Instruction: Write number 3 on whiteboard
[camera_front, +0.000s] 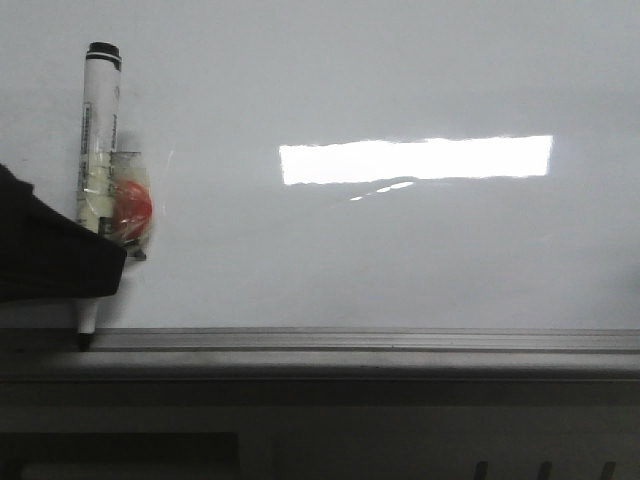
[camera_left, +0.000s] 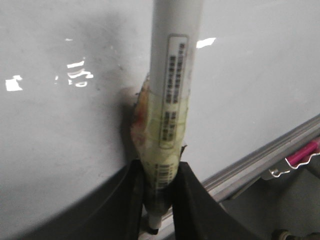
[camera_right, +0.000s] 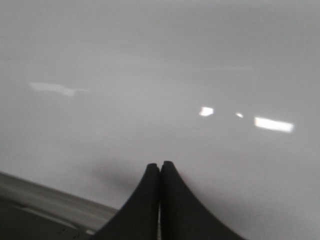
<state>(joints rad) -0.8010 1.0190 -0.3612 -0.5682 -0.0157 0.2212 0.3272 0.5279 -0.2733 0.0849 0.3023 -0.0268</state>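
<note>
The whiteboard (camera_front: 400, 250) is glossy pale grey-white and reflects a bright rectangular light. No number 3 shows on it. My left gripper (camera_front: 70, 265) is at the lower left, shut on a white marker pen (camera_front: 98, 130) wrapped in yellowish tape with a red patch. The pen stands upright with its dark tip (camera_front: 86, 338) down at the grey rail (camera_front: 400, 340). In the left wrist view the black fingers (camera_left: 192, 200) clamp the pen (camera_left: 172, 90) near its tip. My right gripper (camera_right: 160, 165) is shut and empty over the bare board (camera_right: 150, 75).
A grey metal rail (camera_left: 270, 155) runs along the board's lower edge. A pink object (camera_left: 305, 152) lies below the rail in the left wrist view. A dark ledge (camera_front: 320, 400) sits under the rail.
</note>
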